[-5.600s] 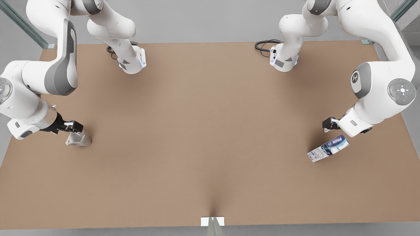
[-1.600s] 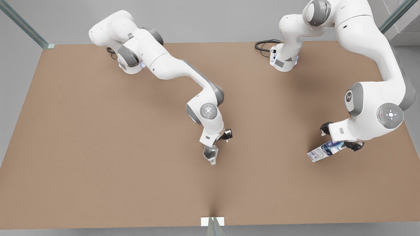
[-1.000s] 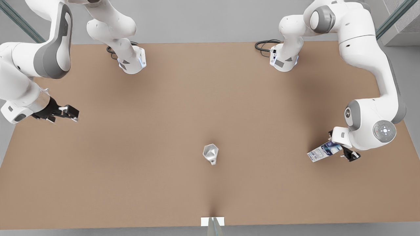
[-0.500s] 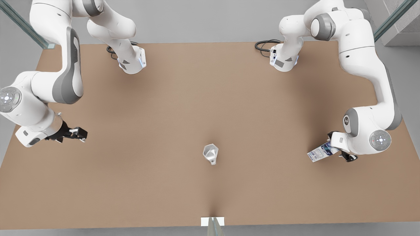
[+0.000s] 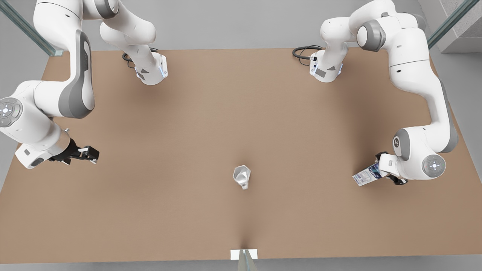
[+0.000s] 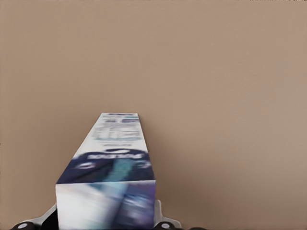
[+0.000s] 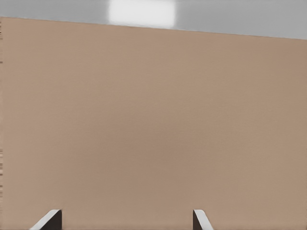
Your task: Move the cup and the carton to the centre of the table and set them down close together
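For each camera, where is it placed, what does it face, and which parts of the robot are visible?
Front view: high above the table, looking down; both arms, cup at centre.
Left wrist view: on the arm at the front view's right, facing along the carton between its fingertips.
Right wrist view: on the other arm, facing bare table; open tool.
Shared: carton in front and left wrist views.

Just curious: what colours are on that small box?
White carton with dark blue and purple print; clearest in left wrist view.

Matt cardboard-brown table (image 5: 188,113), translucent plastic-looking cup (image 5: 241,176), smooth printed carton (image 5: 367,174), glossy white arm shells.
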Available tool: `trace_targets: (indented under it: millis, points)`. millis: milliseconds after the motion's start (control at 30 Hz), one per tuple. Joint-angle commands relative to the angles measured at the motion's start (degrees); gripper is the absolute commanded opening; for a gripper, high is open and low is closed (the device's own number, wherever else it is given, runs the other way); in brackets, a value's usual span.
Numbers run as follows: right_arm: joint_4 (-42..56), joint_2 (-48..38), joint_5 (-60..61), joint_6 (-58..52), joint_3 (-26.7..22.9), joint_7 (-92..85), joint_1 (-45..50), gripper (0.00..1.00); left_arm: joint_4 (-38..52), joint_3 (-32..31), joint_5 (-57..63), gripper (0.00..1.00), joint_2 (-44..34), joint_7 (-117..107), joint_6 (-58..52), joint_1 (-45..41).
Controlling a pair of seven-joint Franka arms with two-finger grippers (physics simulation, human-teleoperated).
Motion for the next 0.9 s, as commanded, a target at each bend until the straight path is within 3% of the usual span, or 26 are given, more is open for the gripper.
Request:
trace_targets:
  millis: [0,867]
  points:
    - [0.0,0.0,-0.09,-0.09,-0.07,-0.08,-0.1,1.0,0.0,0.0,0.01,0.82,-0.01,-0.21,-0.07,0.0]
    - [0.18,0.17,0.0,0.26,0.02,-0.44,-0.28,1.0,0.26,-0.44,-0.51,0.7,-1.51,-4.08,-0.69,-0.62]
